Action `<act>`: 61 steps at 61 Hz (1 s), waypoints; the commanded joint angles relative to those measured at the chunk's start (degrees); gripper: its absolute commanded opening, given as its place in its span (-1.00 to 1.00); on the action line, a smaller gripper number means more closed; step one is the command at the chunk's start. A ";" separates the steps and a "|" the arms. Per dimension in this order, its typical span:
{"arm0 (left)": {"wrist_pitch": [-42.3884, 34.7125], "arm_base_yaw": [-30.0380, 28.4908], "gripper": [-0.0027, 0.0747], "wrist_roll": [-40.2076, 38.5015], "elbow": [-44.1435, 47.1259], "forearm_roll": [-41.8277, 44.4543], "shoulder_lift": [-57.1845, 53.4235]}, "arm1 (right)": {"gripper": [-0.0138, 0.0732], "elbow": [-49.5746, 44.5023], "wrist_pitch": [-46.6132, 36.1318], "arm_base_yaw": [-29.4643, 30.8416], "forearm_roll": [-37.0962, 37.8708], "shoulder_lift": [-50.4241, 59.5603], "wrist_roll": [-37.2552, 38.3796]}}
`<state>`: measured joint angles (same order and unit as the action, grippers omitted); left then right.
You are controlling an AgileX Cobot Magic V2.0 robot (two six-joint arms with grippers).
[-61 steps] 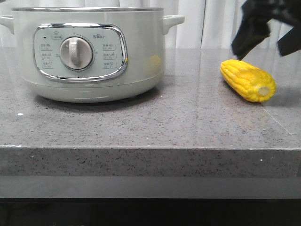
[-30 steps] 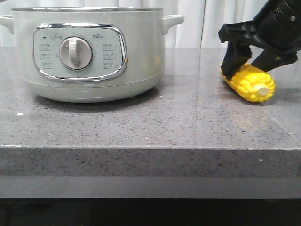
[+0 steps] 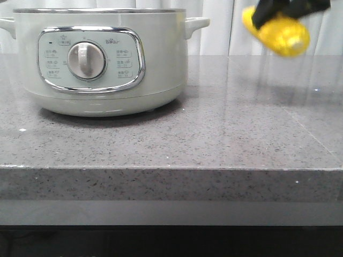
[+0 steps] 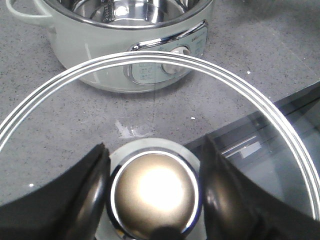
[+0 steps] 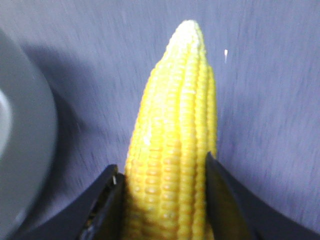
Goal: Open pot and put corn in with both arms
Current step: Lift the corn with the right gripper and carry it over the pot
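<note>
Right end effector squeezes the corn between its 2 fingers, high above the table, so it can go over the pot. Left end effector pinches the lid knob, keeping the pot open.

One pot, one glass lid, one corn, two end effectors.

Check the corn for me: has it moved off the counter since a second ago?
Yes. The corn has gone straight up, clamped in the right gripper. It lay on the counter right of the pot; now it hangs level with the pot's rim.
</note>
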<state>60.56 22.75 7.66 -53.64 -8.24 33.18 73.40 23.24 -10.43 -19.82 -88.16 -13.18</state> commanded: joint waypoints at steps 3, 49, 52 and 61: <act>-7.74 0.28 -0.26 -0.44 -1.91 -1.58 -0.06 | -0.21 9.16 -3.36 -2.71 -0.33 2.08 -2.20; -7.74 0.28 -0.26 -0.50 -1.91 -1.67 -0.06 | -0.05 29.26 2.37 -23.01 -0.33 -17.02 -2.85; -7.74 0.28 -0.26 -0.50 -1.91 -1.67 -0.06 | 0.07 29.26 3.11 -23.01 -0.33 -17.02 -2.85; -7.74 0.28 -0.26 -0.50 -1.91 -1.67 -0.06 | 0.37 29.26 3.30 -23.01 -0.33 -17.02 -2.85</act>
<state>60.56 22.75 7.56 -53.64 -8.24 33.18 100.46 29.67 -33.46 -19.82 -108.64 -15.46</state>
